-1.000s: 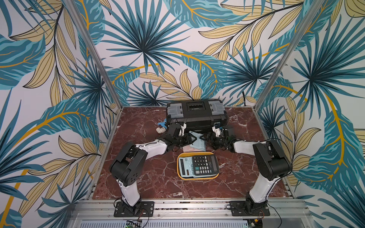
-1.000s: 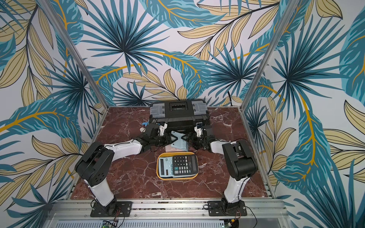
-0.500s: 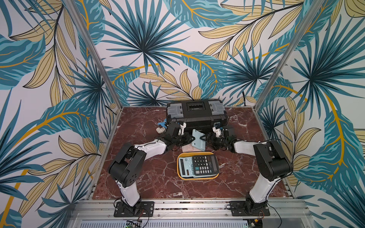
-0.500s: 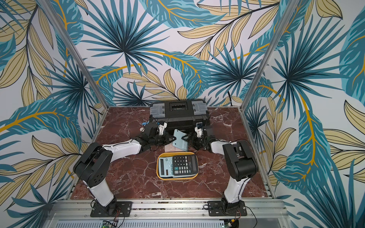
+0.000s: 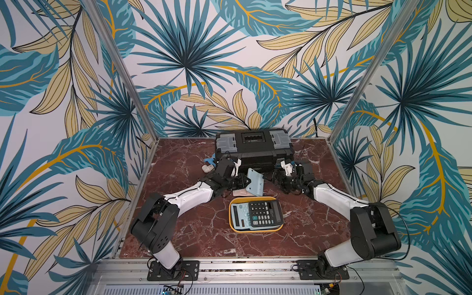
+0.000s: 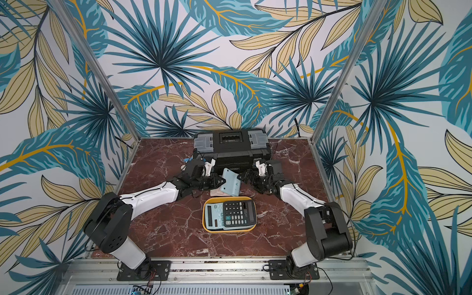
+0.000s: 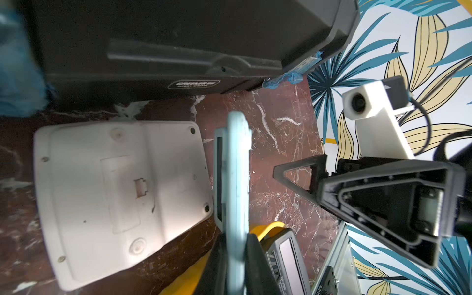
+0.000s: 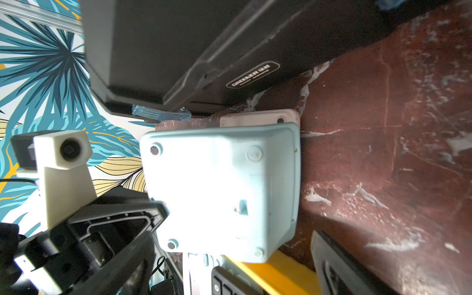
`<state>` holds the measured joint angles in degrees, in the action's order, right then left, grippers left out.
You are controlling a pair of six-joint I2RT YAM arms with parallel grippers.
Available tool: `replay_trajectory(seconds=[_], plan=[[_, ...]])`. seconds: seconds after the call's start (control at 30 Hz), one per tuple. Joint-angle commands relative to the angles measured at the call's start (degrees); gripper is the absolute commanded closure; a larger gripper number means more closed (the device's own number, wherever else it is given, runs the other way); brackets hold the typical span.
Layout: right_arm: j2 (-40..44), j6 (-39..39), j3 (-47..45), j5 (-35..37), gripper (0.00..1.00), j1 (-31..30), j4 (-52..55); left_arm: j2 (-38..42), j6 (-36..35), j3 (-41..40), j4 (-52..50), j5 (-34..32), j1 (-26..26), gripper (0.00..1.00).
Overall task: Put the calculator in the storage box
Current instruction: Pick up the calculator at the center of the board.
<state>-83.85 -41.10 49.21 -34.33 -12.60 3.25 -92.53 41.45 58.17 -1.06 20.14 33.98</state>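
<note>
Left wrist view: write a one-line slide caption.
Left end effector grips a light-blue plastic calculator edge-on, beside a white plastic calculator lying face down in front of the black plastic toolbox.

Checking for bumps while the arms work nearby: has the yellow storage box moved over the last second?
No. In a top view the storage box keeps its gap and angle to the black toolbox behind it.

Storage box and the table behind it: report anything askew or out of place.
The storage box holds two, the black calculator overlapping the pale calculator. Behind it a white calculator lies face down, and the left end effector grips a blue calculator on edge.
</note>
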Motion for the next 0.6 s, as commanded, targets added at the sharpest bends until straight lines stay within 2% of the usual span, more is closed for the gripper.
replay_trajectory(seconds=[0.0, 0.17, 0.43, 0.57], plan=[[5.2, 2.6, 1.9, 2.8, 0.00, -0.3, 11.5, 4.3, -4.5, 3.9, -3.8, -5.2, 1.4, 0.92], [12.3, -0.1, 4.4, 2.7, 0.01, -0.3, 18.4, 8.8, -8.6, 5.3, -7.6, -11.9, 4.5, 0.92], [21.0, -14.9, 7.5, 7.2, 0.00, -1.4, 21.9, 14.5, -18.9, 6.7, -11.3, -28.5, 13.3, 0.92], [22.6, -20.7, 9.7, 8.6, 0.00, -2.7, 22.4, 15.4, -22.8, 6.7, -11.0, -33.9, 17.0, 0.92]])
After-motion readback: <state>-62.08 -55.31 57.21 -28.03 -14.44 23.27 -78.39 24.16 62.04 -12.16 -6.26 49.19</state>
